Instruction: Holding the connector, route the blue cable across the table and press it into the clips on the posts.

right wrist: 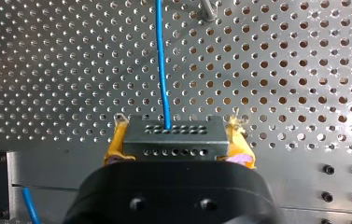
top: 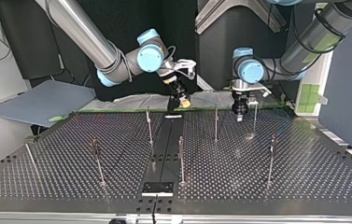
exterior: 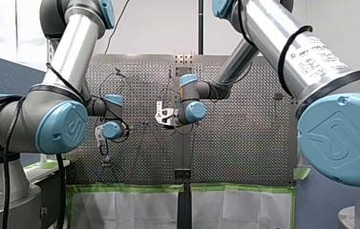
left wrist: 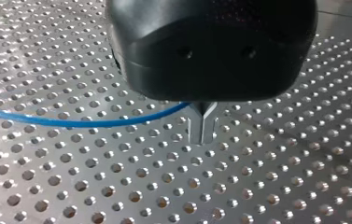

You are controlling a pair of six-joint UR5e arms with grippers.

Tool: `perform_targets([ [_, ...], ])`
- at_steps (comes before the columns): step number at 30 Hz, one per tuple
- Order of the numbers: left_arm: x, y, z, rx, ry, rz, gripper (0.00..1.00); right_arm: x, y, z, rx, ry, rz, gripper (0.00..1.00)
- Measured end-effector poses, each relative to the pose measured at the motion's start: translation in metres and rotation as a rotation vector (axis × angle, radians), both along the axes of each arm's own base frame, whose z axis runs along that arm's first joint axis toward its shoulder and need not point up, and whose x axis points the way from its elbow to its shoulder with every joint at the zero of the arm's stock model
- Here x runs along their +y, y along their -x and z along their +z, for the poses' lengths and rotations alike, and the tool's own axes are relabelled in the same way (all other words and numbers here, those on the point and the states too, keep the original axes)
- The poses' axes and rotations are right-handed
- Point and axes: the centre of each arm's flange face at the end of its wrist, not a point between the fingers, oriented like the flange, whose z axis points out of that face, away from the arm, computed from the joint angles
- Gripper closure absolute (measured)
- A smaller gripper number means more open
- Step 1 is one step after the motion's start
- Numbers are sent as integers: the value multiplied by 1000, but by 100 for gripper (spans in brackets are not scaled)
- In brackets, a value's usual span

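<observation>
My right tool (right wrist: 178,131) is clamped on the dark connector (right wrist: 176,140), yellow pads (right wrist: 117,142) on either side of it, and the blue cable (right wrist: 160,56) leaves the connector's face and runs ahead over the perforated tabletop (top: 304,179). My left tool (left wrist: 203,128) has its metal fingers drawn together just above the tabletop. The cable runs in at their base, apparently pinched there, though the tool body hides the exact contact. None of the cable appears to be seated on a post (top: 149,123) yet, and the clips are too small to make out. The main risk is tension: if my arms move apart faster than cable feeds through, the cable could strain at the connector or slip out of the left fingers. Too much slack could loop around a neighbouring post (top: 216,122) and snag. A low approach might also bend one of the thin posts, and the two wrists could clash if they came much closer.
</observation>
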Motion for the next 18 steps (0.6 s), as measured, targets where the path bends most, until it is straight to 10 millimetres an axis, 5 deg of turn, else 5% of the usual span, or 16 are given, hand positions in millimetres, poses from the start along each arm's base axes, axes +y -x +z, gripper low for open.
perform_targets([
  [18, 0, -13, 10, -12, 21, -19, 100, 0, 0, 0, 0, 0, 0, 100],
])
